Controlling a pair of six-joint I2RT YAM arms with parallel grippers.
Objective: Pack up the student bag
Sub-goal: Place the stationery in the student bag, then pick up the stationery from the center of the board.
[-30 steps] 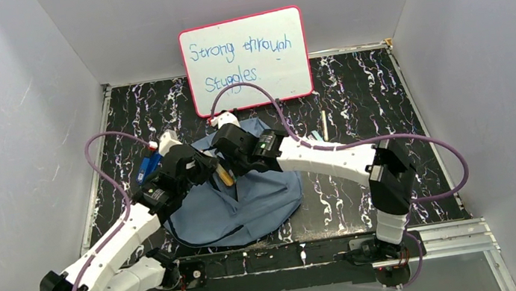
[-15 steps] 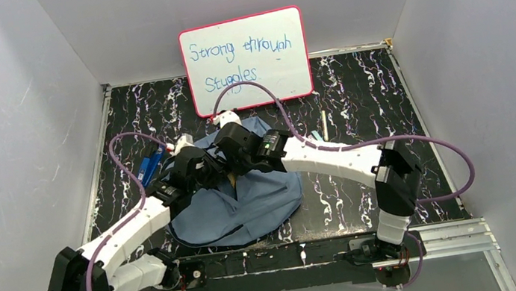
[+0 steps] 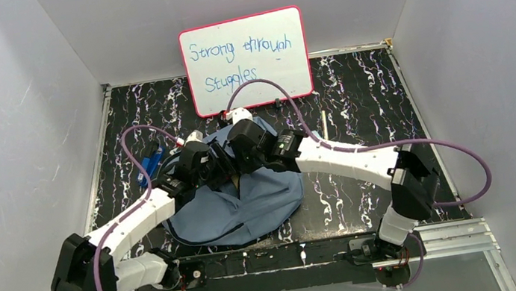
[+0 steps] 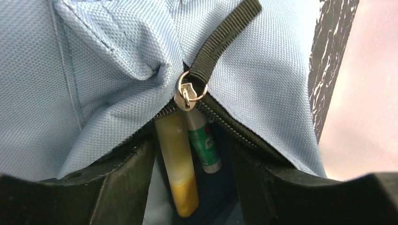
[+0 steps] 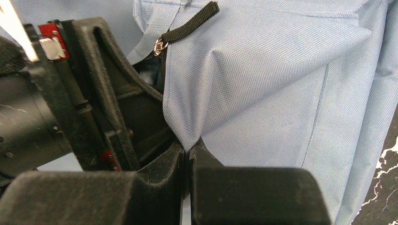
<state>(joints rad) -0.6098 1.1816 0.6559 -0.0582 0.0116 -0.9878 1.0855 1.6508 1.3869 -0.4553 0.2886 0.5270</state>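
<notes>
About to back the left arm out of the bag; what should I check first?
1. Left gripper open: ok.
2. Yellow tube inside student bag opening: ok.
3. Left fingers clear of tube: cannot tell, one sits close beside it.
4. Right gripper pinching bag edge: ok.
5. Zipper pull clear of left fingers: ok.
</notes>
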